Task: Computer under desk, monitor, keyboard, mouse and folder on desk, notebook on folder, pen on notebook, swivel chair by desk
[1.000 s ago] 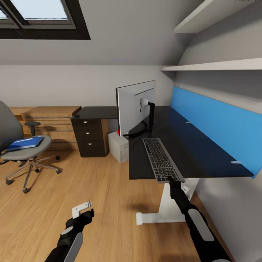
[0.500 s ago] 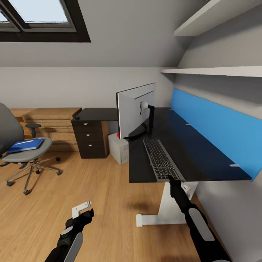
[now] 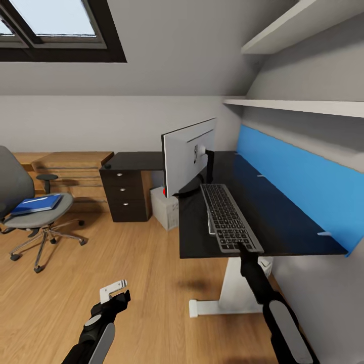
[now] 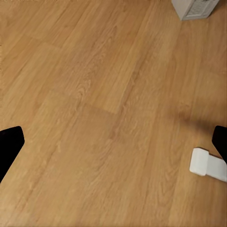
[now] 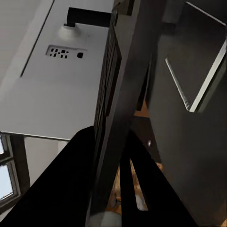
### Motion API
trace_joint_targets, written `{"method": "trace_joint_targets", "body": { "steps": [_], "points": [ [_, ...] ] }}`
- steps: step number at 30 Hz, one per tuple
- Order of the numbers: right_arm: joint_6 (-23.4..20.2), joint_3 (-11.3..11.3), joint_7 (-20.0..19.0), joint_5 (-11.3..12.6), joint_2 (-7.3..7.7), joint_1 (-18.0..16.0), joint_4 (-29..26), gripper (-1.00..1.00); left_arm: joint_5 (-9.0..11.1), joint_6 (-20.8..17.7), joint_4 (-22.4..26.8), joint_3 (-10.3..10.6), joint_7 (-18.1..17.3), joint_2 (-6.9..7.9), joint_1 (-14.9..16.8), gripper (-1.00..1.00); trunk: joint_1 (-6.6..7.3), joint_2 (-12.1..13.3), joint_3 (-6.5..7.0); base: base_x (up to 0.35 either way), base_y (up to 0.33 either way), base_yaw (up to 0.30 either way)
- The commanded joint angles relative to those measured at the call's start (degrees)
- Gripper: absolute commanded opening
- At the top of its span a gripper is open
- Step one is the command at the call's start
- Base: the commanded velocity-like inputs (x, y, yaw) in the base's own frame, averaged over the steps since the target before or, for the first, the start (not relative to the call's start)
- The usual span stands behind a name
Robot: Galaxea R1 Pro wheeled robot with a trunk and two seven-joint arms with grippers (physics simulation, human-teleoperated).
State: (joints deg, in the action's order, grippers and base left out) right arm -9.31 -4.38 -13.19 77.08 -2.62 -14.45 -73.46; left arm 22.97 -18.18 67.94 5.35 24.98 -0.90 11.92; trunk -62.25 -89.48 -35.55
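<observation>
The slim silver-grey keyboard (image 3: 226, 218) hangs tilted just above the black desk (image 3: 293, 227), beside the monitor (image 3: 188, 151), whose pale grey back faces the blue panel. My right gripper (image 3: 245, 248) is shut on the keyboard's near end; in the right wrist view the keyboard (image 5: 118, 90) runs edge-on between the fingers (image 5: 78, 179). The blue folder (image 3: 36, 203) lies on the grey swivel chair (image 3: 15, 188) at the left. A small dark mouse (image 3: 106, 162) sits on the desk's far wing. The light grey computer (image 3: 164, 208) stands under the desk. My left gripper (image 3: 115, 296) hangs open over the floor.
A dark three-drawer cabinet (image 3: 125, 194) stands under the desk's far wing, with low light-wood cabinets (image 3: 71, 169) to its left. The desk's white foot (image 4: 208, 163) lies on the wood floor (image 4: 94, 109). White shelves (image 3: 303, 105) jut out above the blue panel.
The keyboard has lifted off the desk top and tilted, with my right gripper still holding its near end. The whole view has shifted slightly. The left arm has not moved.
</observation>
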Motion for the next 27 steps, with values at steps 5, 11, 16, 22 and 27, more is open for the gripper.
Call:
{"method": "trace_joint_targets", "body": {
  "steps": [5,11,16,22,27],
  "points": [
    [-0.45,3.38,1.50,0.54,-1.27,3.58,-4.94,-1.00,0.50,-0.20,0.08,0.10,0.37,0.02,0.03,1.00,0.01,-0.01,-0.05,0.000,0.000,0.000],
    [-0.63,6.71,4.25,0.86,-1.40,5.10,-6.48,-1.00,0.57,-0.13,0.08,0.10,0.24,0.04,0.03,1.00,0.01,-0.01,-0.05,-0.043,0.018,0.000],
    [-0.59,7.74,3.83,0.38,-1.08,5.31,-6.80,-1.00,0.53,-0.36,-0.41,0.17,0.30,-0.32,0.03,1.00,0.01,-0.01,-0.05,-0.112,0.097,0.000],
    [-0.57,6.81,4.28,0.36,-0.51,5.31,-7.16,-1.00,0.44,-0.36,0.02,0.17,0.33,-0.74,0.03,1.00,0.01,-0.01,-0.05,-0.085,0.000,0.000],
    [-0.51,6.13,4.48,0.48,0.37,5.31,-7.27,-1.00,0.49,-0.45,0.04,0.19,0.33,-0.77,0.03,1.00,0.01,-0.01,-0.05,-0.326,0.000,0.000]
  ]
}}
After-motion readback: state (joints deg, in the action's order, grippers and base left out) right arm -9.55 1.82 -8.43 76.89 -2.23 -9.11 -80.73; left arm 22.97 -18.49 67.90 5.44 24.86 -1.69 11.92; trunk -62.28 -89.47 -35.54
